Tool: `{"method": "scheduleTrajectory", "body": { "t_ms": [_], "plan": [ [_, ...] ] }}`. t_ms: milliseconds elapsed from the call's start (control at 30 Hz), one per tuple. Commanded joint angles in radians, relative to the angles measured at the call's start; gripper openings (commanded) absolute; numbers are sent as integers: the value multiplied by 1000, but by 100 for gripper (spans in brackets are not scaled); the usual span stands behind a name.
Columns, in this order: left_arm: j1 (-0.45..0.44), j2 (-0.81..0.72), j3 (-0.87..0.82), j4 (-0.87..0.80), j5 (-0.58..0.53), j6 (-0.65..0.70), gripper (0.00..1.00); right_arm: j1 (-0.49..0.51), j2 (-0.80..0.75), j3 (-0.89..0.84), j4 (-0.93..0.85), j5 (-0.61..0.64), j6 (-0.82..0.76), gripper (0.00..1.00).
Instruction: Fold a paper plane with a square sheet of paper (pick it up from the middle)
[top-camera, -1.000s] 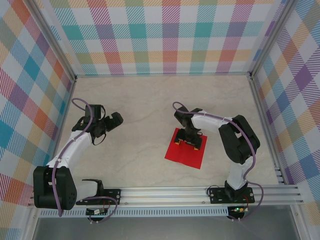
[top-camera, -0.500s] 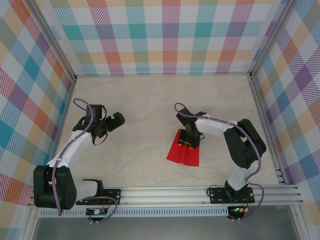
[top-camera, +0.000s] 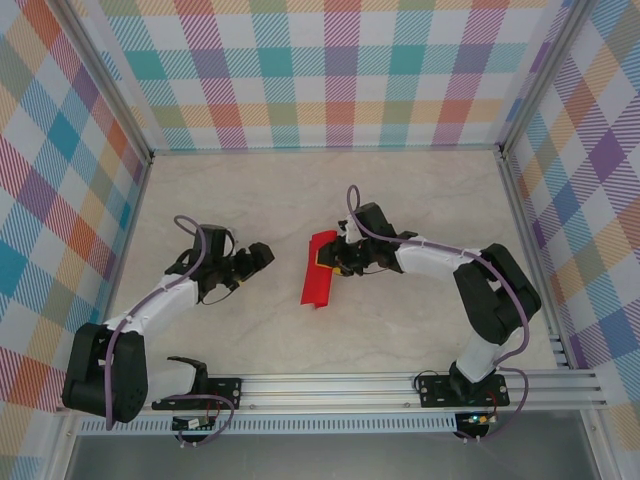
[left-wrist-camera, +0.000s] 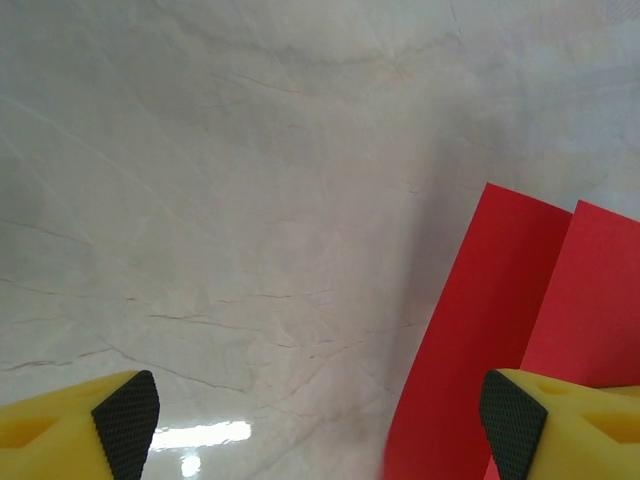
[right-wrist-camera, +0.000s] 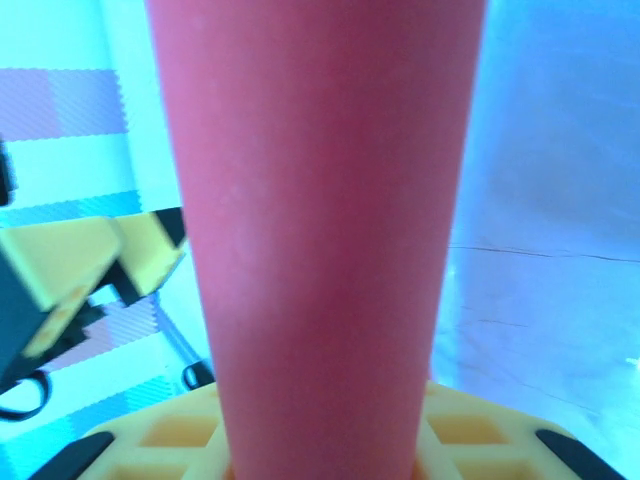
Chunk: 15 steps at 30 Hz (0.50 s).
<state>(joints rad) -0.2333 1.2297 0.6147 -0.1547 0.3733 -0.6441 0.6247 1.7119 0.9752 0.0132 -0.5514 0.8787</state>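
Note:
The square sheet of paper (top-camera: 317, 270) is bright red and hangs off the table, bowed into two halves. My right gripper (top-camera: 338, 262) is shut on its middle. In the right wrist view the sheet (right-wrist-camera: 320, 200) rises straight up from between the yellow fingers (right-wrist-camera: 150, 435) of the right gripper (right-wrist-camera: 322, 450). My left gripper (top-camera: 264, 256) is open just left of the sheet, pointing at it. In the left wrist view the left gripper (left-wrist-camera: 318, 415) stands with its jaws wide apart, and the sheet's two red halves (left-wrist-camera: 495, 330) sit in front of the right pad (left-wrist-camera: 512, 420).
The marble-look table (top-camera: 250, 190) is fenced by plaid walls (top-camera: 330, 70) at the back and both sides. An aluminium rail (top-camera: 330, 385) carrying the arm bases runs along the near edge. The left gripper's yellow fingers (right-wrist-camera: 95, 260) show at the left of the right wrist view.
My right gripper has closed on the flat sheet's middle, lifted it and swung it left, so it now hangs bent. My left arm has moved right toward it, jaws slightly narrower.

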Motion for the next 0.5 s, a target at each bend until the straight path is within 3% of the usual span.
{"method": "scheduleTrajectory", "body": {
  "t_ms": [0,467],
  "plan": [
    [-33,6,-19,80,30,-40,84,7,1,-24,101,-97,19,33],
    [-162,92,-18,118,-48,-69,78,8,138,58,-256,110,-125,36]
  ]
}}
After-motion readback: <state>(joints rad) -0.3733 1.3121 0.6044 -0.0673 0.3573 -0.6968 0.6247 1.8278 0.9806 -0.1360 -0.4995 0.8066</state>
